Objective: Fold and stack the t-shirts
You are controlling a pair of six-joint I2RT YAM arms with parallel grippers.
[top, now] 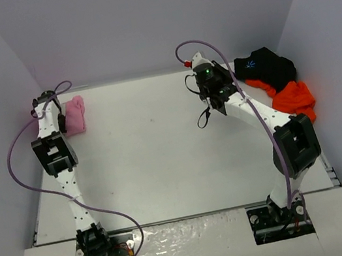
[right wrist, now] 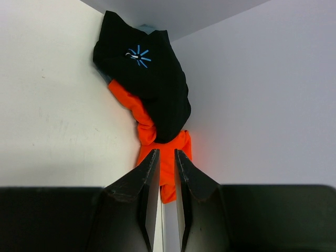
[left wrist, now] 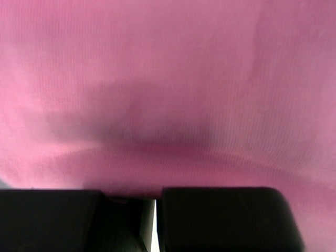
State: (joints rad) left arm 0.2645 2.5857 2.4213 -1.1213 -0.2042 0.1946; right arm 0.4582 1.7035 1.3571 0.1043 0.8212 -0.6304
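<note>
The white table is walled at its far edge and along both sides, and all the cloth lies pushed out to those edges. The pink t-shirt sits folded at the left edge, close to the far left corner and just off the left wall. The left gripper is pressed right up to it: pink cloth fills the wrist view, and the two fingers stand together with only a sliver between them; whether any fabric is pinched there cannot be told. In the far right corner the black t-shirt lies crumpled, its light-blue starburst print facing up, and it overlaps the orange t-shirt, which trails nearer along the right edge, against the right wall. The right gripper hangs above the table short of that pile, aimed at the orange cloth, its fingers a narrow gap apart with nothing between them. Broad bare tabletop stretches between the two arms, from the far edge to the near one, while each pile has a wall close beside it. A purple cable loops off each arm.
</note>
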